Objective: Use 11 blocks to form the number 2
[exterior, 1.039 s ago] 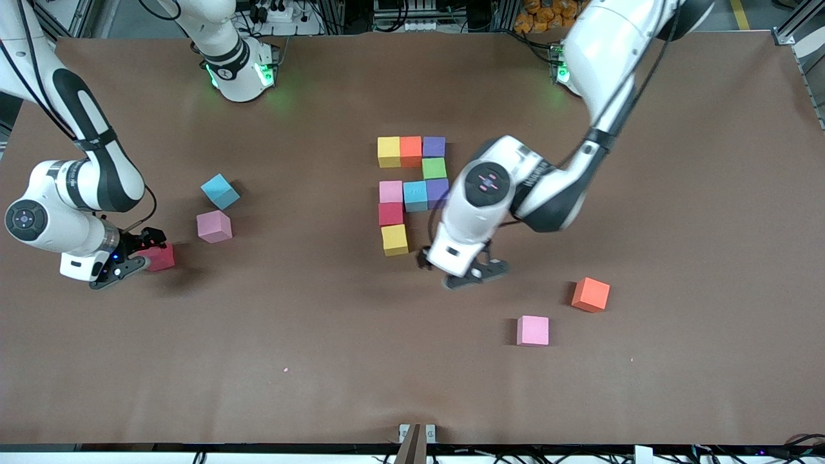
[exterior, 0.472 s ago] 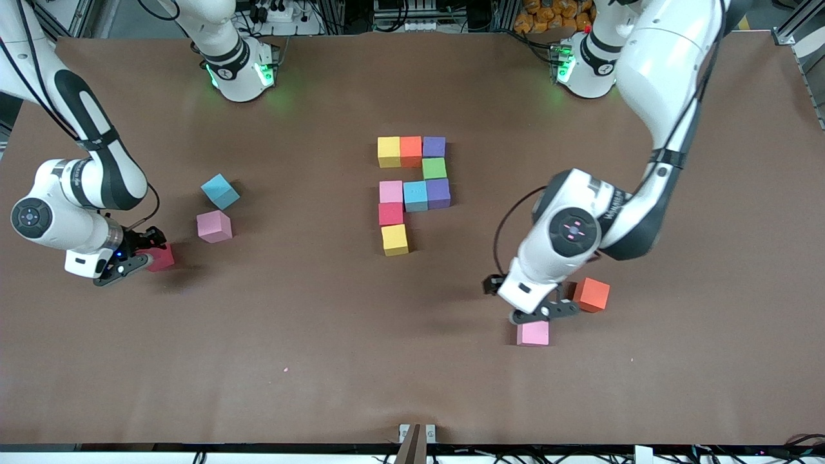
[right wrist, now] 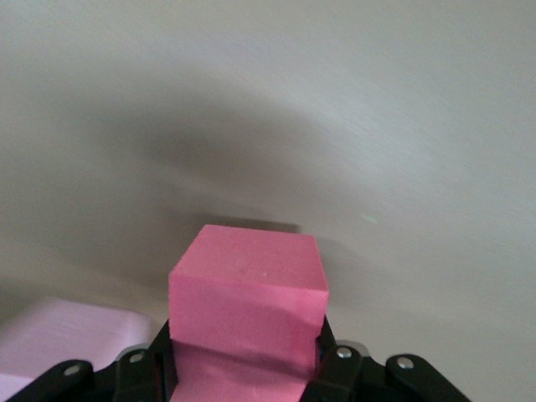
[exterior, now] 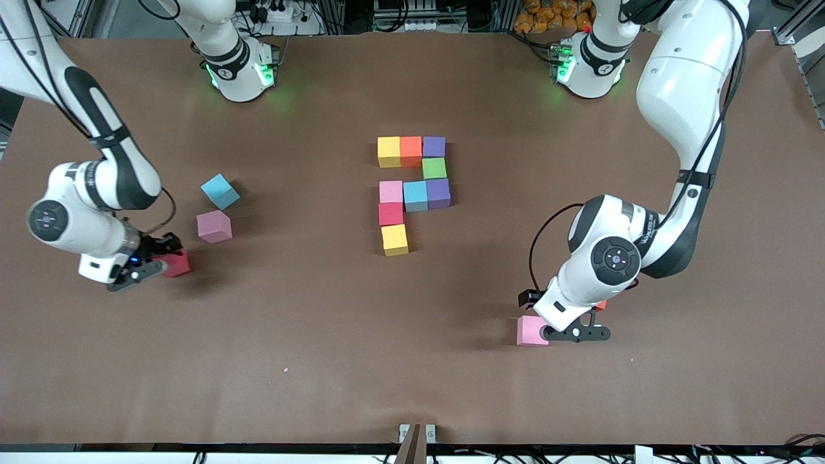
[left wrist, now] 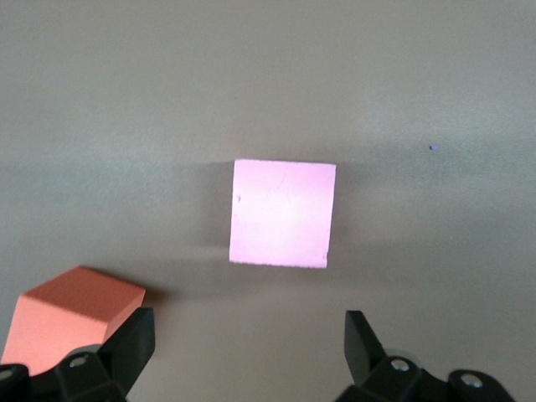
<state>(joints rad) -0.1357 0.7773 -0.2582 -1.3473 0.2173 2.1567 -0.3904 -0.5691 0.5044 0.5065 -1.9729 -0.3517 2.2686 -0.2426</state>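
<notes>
The right hand (exterior: 153, 263) was clamped on a red block (exterior: 176, 263); foam-like and light, it suited flat-side gripping. The left hand (exterior: 575, 333), fully open and empty, hung beside a pink block (left wrist: 283, 213), with the orange block (left wrist: 74, 319) at the pink block's 8 o'clock in the left wrist view.

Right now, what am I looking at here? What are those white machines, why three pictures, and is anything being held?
These are two white robot arms bolted to a brown table, each ending in a two-fingered gripper. The wide picture looks down from a high camera facing them; the other two come from cameras on the arms' wrists.

In the middle, nine coloured foam blocks form an unfinished number 2. Loose blocks lie around it.

The right gripper is shut on a red block, with a blue block and a pink block nearby. The left gripper is open over another pink block, beside an orange block.
</notes>
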